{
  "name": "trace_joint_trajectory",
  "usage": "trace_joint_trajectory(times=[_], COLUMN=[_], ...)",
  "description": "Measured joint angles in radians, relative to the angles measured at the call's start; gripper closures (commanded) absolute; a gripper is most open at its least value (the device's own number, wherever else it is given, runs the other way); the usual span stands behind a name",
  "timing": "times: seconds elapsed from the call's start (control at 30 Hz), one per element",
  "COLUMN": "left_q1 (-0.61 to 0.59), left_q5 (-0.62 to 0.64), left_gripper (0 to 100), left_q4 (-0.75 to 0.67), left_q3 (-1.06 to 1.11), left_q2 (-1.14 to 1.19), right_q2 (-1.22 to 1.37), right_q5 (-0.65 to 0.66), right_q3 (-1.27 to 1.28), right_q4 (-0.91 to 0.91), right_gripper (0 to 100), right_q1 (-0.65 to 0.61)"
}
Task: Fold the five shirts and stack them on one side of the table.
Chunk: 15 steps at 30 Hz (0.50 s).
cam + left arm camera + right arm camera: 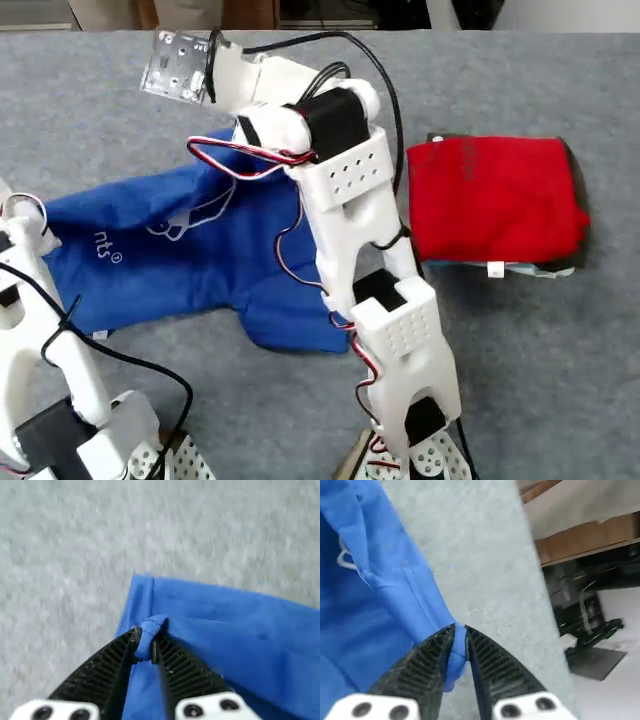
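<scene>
The left jaws are closed on a small bunched fold of the blue shirt [235, 630], pinched tightly between the ribbed black pads [112, 655] just inside a corner of the cloth. The right jaws are likewise clamped on the blue shirt, a narrow strip of its hemmed edge being held between the two black pads [490, 660] well above the grey tabletop [485, 555].

In the high view the blue shirt [200, 250] is seen unfolded and partly held up by both arms over the left half of the tabletop [520, 380], with white print [190, 215] facing up and one sleeve [300, 320] pointing toward the arms' bases. The left arm [40, 330] is placed at the shirt's left end, its wrist over the edge of the cloth. The right arm [370, 250] is stretched across the shirt to its far edge, and the grip itself is hidden there under the wrist.

Well apart from the blue shirt, on the right side of the tabletop, a red shirt [495, 200] is found folded into a neat rectangle on top of a stack. Beneath it a dark layer [572, 160] can be made out along the far and right edges, and a pale layer [530, 268] along the near edge; how many garments are held in the stack cannot be told.

Beyond the tabletop's edge, wooden furniture [580, 535] and dark cables [580, 615] are visible in the right wrist view.
</scene>
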Motion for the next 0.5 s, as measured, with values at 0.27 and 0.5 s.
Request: trace_joint_trajectory(times=[0.27,0.5], left_q1=[0.000,0.000], left_q5=[-0.106,-0.180], left_gripper=[98,98], left_q4=[0.236,0.318], left_q3=[-0.015,0.048], left_q2=[0.000,-0.064], right_q2=[-0.049,-0.284], right_q5=[-0.101,-0.104], right_q3=[0.215,0.671], right_q4=[0.008,-0.008], right_gripper=[99.5,99.5], right_q1=[-0.025,-0.021])
